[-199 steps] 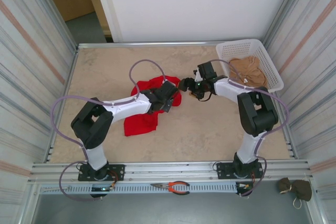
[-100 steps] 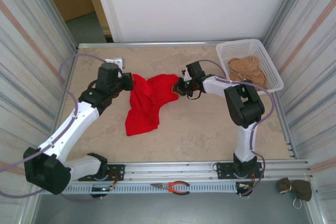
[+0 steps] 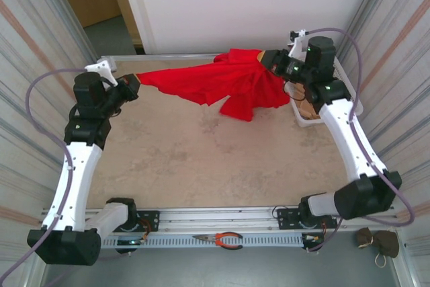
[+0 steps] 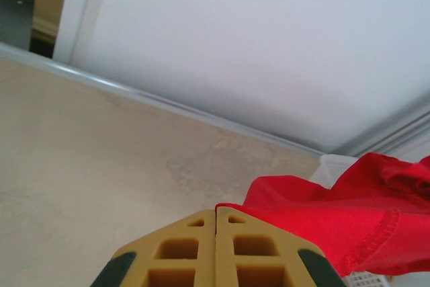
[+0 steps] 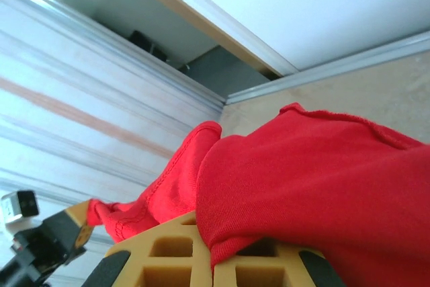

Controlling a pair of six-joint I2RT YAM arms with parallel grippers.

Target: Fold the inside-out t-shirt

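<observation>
Holding the inside-out t-shirt [image 3: 222, 85] aloft over the far side of the table [image 3: 201, 156], stretching it between left gripper [image 3: 132, 82] and right gripper [image 3: 269, 58], clenching both sets of jaws on its red cloth.

From above, the red t-shirt [image 3: 228, 85] hid part of the white basket [image 3: 306, 121]. At the left wrist, the t-shirt ran off the right edge. The bottom edge cut off the left gripper [image 4: 215, 212].
</observation>
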